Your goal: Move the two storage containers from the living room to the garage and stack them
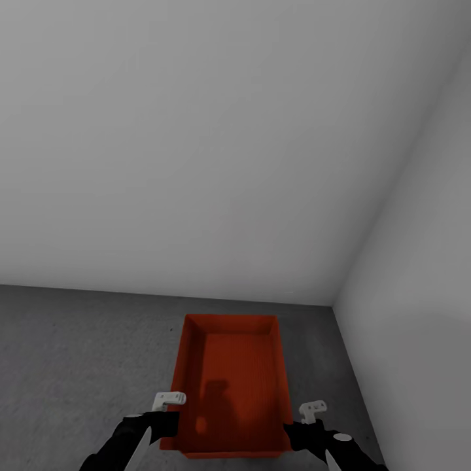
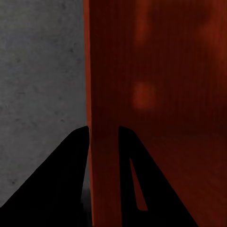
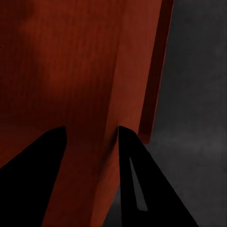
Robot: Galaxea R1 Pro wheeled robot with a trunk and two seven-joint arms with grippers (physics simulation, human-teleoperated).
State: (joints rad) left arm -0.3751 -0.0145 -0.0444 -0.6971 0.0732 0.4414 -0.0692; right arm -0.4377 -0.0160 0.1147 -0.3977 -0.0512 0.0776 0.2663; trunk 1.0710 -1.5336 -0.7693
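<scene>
One orange-red open-top storage container (image 1: pixel 229 373) lies lengthwise in front of me over the dark grey concrete floor (image 1: pixel 78 353) of the garage, close to a corner. My left gripper (image 1: pixel 171 426) pinches its left long wall near the near end; the wall (image 2: pixel 104 94) runs between the two black fingers (image 2: pixel 71 161). My right gripper (image 1: pixel 292 433) clamps the right long wall (image 3: pixel 94 104) in the same way. Whether the bin rests on the floor or hangs just above it I cannot tell. The bin is empty. The second container is out of view.
A plain white wall (image 1: pixel 196 163) stands just beyond the bin's far end, and a second white wall (image 1: pixel 425 294) meets it on the right, close to the bin's right side. Bare concrete stretches away to the left.
</scene>
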